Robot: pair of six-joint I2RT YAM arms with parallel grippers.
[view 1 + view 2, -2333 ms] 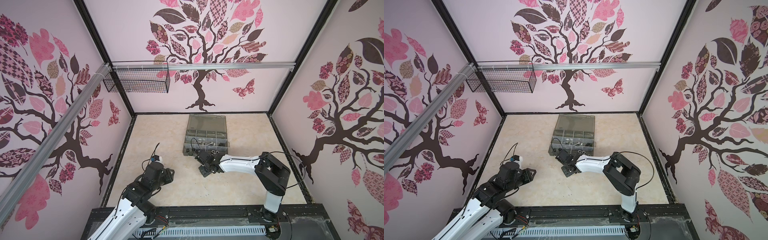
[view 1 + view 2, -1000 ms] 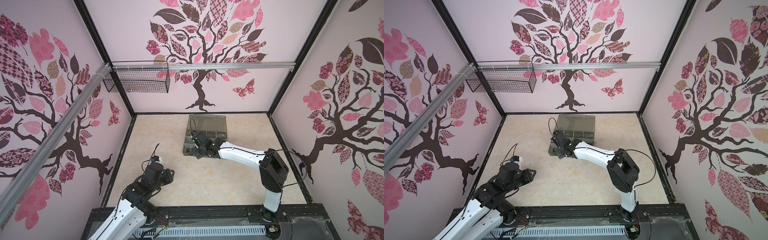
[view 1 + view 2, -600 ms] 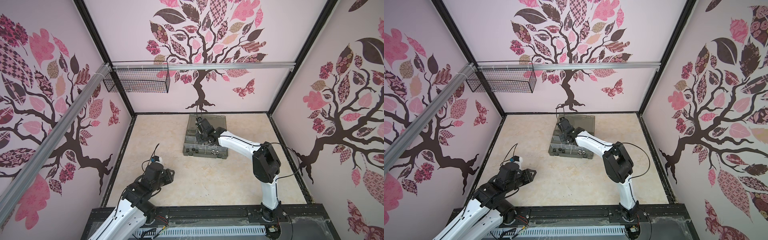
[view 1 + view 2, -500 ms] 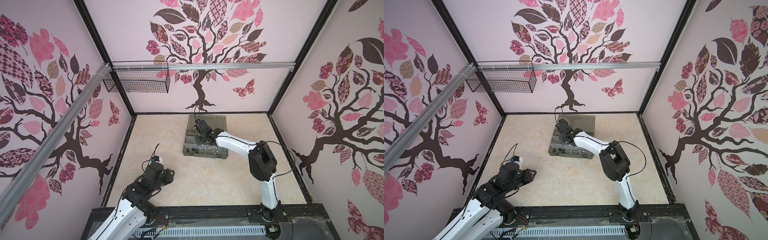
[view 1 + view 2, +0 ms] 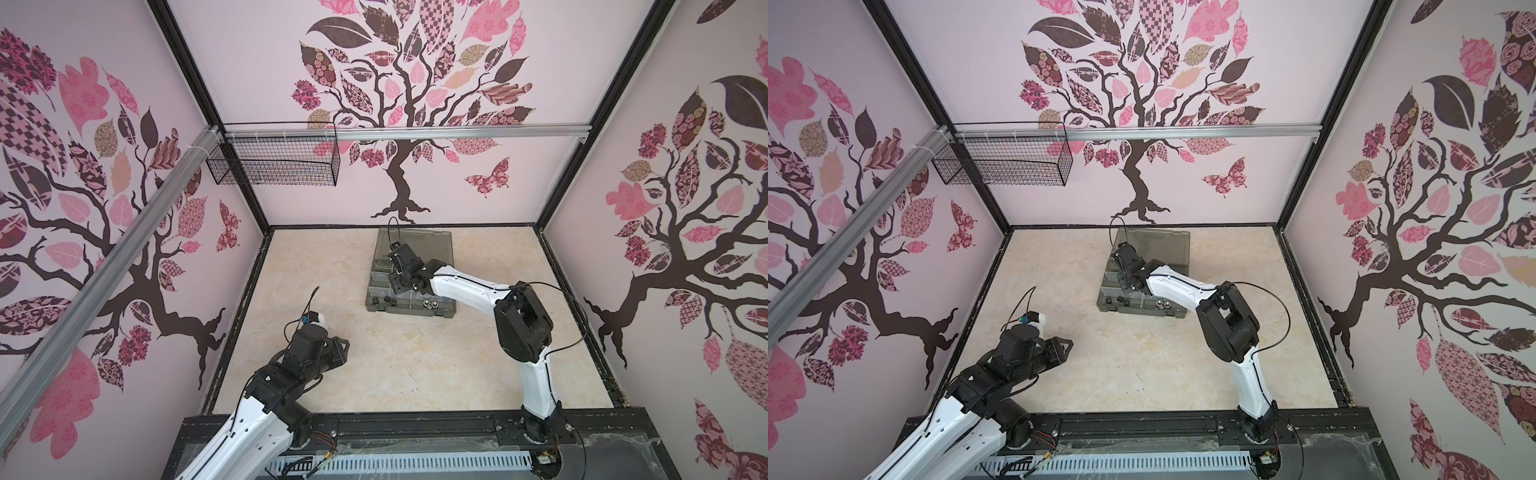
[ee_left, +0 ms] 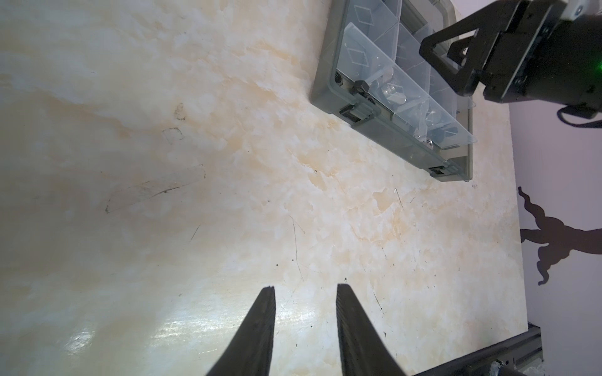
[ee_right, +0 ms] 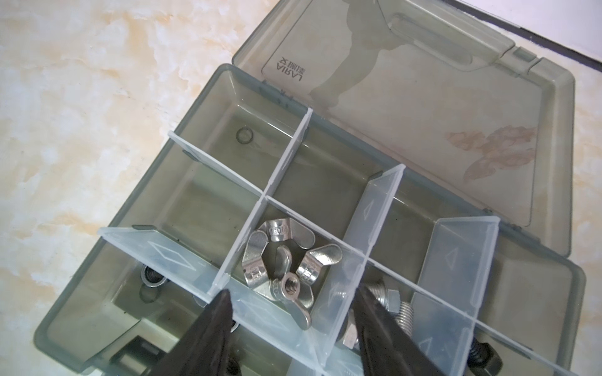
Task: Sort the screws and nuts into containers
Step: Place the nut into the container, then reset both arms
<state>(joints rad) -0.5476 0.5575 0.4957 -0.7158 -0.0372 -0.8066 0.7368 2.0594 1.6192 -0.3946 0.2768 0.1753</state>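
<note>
R gripper [image 7: 293,291] hovers over organizer case [image 5: 409,311], 12 o'clock on table [image 5: 415,374]; jaws spread, empty. Beneath it, wing nuts [image 7: 280,257] piled in one compartment, silver screws [image 7: 387,301] in adjoining one. Case lid [image 7: 423,97] open. L gripper [image 6: 305,287], 8 o'clock, jaws parted, nothing held, above tabletop.

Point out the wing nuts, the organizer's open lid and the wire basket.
wing nuts [image 7: 282,260]: right wrist view, on a silver ear at the middle of the pile.
open lid [image 7: 423,107]: right wrist view, on its flat inner panel.
wire basket [image 5: 274,164]: in a top view, on its front mesh.
</note>
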